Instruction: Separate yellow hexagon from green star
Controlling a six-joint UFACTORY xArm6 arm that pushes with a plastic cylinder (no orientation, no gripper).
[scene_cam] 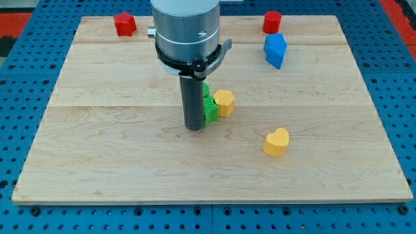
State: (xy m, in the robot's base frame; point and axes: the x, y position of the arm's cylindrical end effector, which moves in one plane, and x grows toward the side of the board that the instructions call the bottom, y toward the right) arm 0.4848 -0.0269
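Our rod hides most of the green star, which touches the yellow hexagon on its right. My tip rests just left of the star. We have no fingers. A yellow heart lies lower right on the worktop.

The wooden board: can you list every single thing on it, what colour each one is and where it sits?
red blocks: 2, red, one at the view's top left, one at the view's top right; exact shapes hard to tell
blue block: 1, blue, just below the right-hand red one
green star: 1, green, near the middle, partly hidden behind the rod
yellow hexagon: 1, yellow, touching the green star's right side
yellow heart: 1, yellow, lower right of the middle, alone
wooden board: 1, pale wood, on a blue pegboard
my tip: 1, dark rod end, against the green star's left side
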